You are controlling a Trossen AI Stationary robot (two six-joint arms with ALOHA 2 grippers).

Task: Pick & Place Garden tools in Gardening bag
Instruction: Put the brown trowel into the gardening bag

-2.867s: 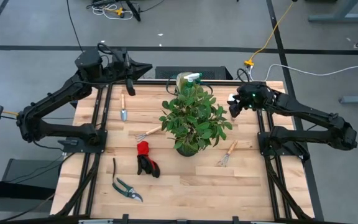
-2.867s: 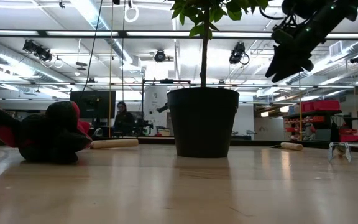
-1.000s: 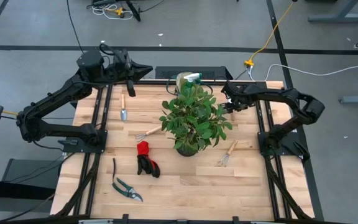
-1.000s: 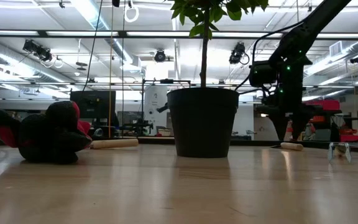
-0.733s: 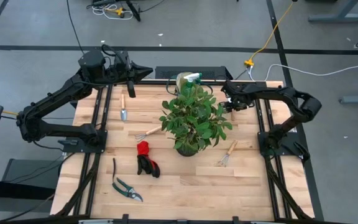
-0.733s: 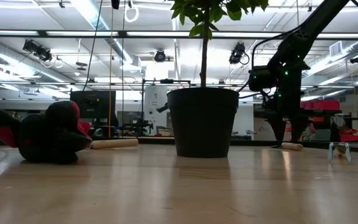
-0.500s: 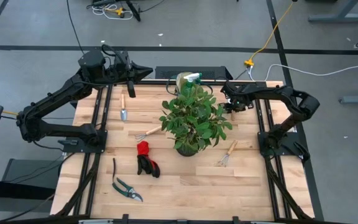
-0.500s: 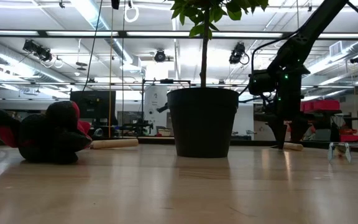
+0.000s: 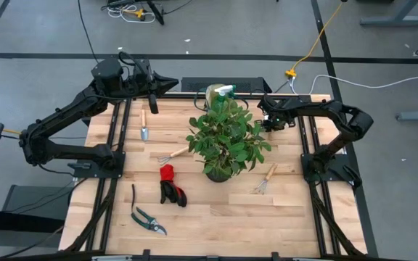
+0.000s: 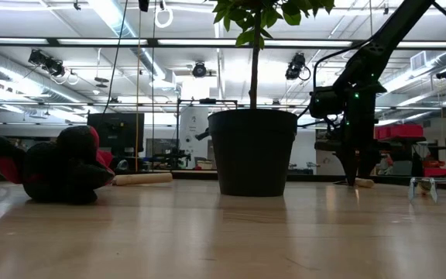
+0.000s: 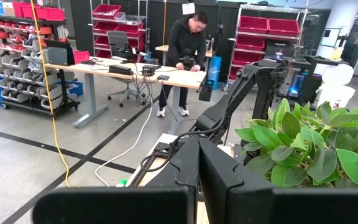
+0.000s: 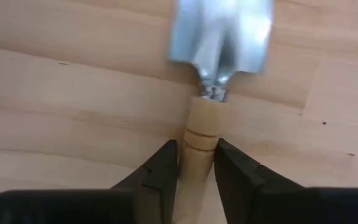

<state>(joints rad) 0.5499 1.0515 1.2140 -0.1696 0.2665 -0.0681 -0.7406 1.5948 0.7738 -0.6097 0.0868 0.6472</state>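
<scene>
Since earlier frames the right gripper (image 9: 267, 122) has swung in and dropped to the table's far right, beside the plant (image 9: 226, 138).

Low view: it stands at the tabletop.

Right wrist view: fingers (image 12: 160, 171) flank the trowel (image 12: 211, 74) handle, narrowed onto it.

Left wrist view: left gripper (image 11: 197, 165) closed, empty, raised.

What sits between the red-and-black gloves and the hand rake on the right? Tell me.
The potted plant stands between the gloves and the hand rake, as the high view shows.
</scene>
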